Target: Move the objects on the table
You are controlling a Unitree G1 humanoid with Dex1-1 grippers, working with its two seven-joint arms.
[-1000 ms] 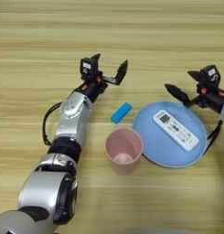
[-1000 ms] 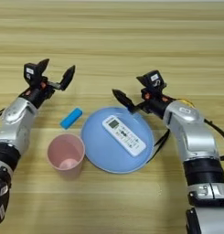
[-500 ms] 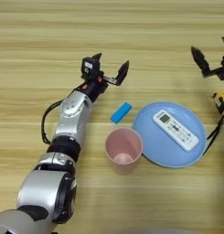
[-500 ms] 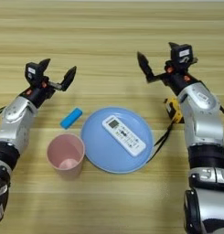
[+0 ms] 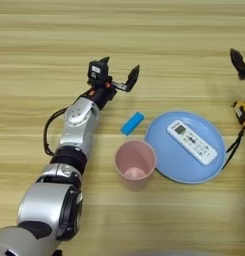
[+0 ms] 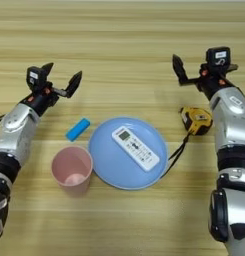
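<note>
right gripper point(image 6: 196, 67) risen off plate point(image 6: 106, 165), plank-grained wooden table point(image 6: 124, 30)

Left arm: reaches from the near left edge toward the far middle, forearm slanted right.
Left tool point(image 5: 118, 75): fingers spread wide, holding nothing.
Right arm: runs up the right edge, elbow bent.
Right tool point(image 6: 200, 66): fingers spread wide, holding nothing.

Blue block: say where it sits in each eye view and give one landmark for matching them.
Left eye view: the blue block lies near centre, up-left of the pink cup.
Right eye view: left of centre.
Shared landmark: the light-blue plate, just right of it in both.
</note>
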